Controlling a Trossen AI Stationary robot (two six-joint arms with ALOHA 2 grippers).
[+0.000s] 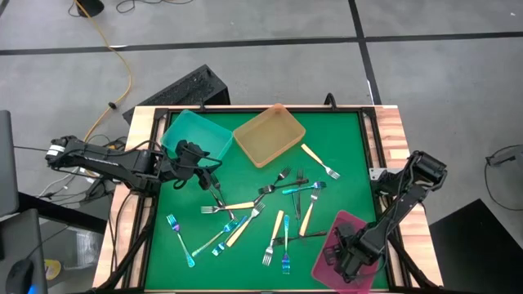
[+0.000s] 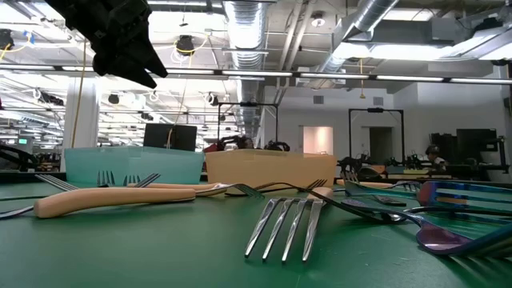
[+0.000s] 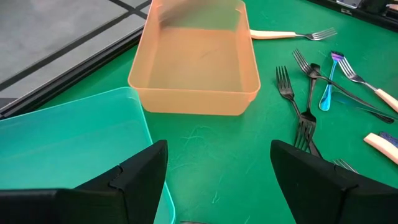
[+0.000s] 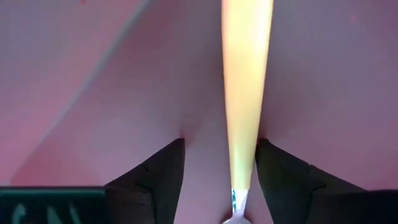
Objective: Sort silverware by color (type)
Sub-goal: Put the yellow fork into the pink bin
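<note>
A cream-handled utensil (image 4: pixel 245 93) is lying in the pink tray (image 1: pixel 347 245), between the fingers of my right gripper (image 4: pixel 219 180), whose jaws are standing parted on either side of it. The other forks (image 1: pixel 270 216) are lying scattered across the green mat (image 1: pixel 343 147). My left gripper (image 3: pixel 217 180) is hovering partly open beside the teal tray (image 1: pixel 196 135), near the amber tray (image 1: pixel 268 133).

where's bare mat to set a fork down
Free: the strip right of the amber tray, past the lone cream fork; also the near-left corner beside the blue fork. Crowded: mid-mat, between the left gripper and the pink tray.
</note>
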